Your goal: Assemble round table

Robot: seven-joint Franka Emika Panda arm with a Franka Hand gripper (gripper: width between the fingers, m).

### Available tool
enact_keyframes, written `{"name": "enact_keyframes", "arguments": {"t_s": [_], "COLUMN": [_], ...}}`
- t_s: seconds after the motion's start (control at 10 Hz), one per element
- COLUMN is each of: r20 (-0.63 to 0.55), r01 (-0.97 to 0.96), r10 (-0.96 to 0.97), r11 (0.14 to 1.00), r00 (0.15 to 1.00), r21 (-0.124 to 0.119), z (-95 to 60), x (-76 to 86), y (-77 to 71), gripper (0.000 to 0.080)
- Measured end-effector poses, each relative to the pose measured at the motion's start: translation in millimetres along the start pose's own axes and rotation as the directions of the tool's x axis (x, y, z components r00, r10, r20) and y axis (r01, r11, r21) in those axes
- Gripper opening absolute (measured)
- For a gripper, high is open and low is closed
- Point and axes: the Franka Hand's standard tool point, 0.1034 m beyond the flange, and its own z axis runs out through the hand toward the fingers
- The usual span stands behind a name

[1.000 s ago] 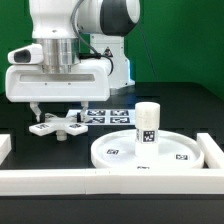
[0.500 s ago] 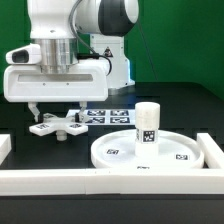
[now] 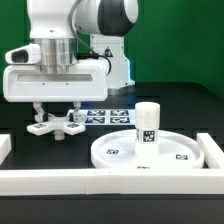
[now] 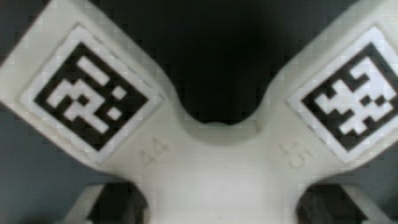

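I see the white cross-shaped foot piece (image 4: 199,160) carrying black-and-white square tags. The round disc (image 3: 176,146) and leg (image 3: 148,112) are white too, tagged alike; the desk (image 3: 185,105) is black.

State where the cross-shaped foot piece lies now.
The cross-shaped foot piece lies at the exterior view's left, directly beneath the claw and left of the round disc.

Exterior: low across the bench (image 3: 190,108), facing the arm (image 3: 75,30). Wrist: close above the cross-shaped foot piece (image 4: 199,150), shared by both.
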Motion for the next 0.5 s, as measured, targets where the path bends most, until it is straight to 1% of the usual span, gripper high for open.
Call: {"name": "enact_keyframes", "arguments": {"t_s": [0.2,0.3,0.4,0.5], "r20": [-0.004,-0.015,-0.026,-0.024], "r01": [-0.029,-0.074,-0.109,-0.161], "r10": [0.029,0.074,0.110,0.162], "r11": [1.000,0.997,0.994,0.986], "r00": [1.000,0.997,0.994,0.987], "r21": [0.006,0.012,0.020,0.039], "z": [-5.3,-13.2,-21.6,-31.9], "x": [2.5,5.6,8.2,12.7], "y": [-4.8,-13.5,-27.3,-45.4], "gripper": [0.0433,0.0433,0.0433,0.0433]}}
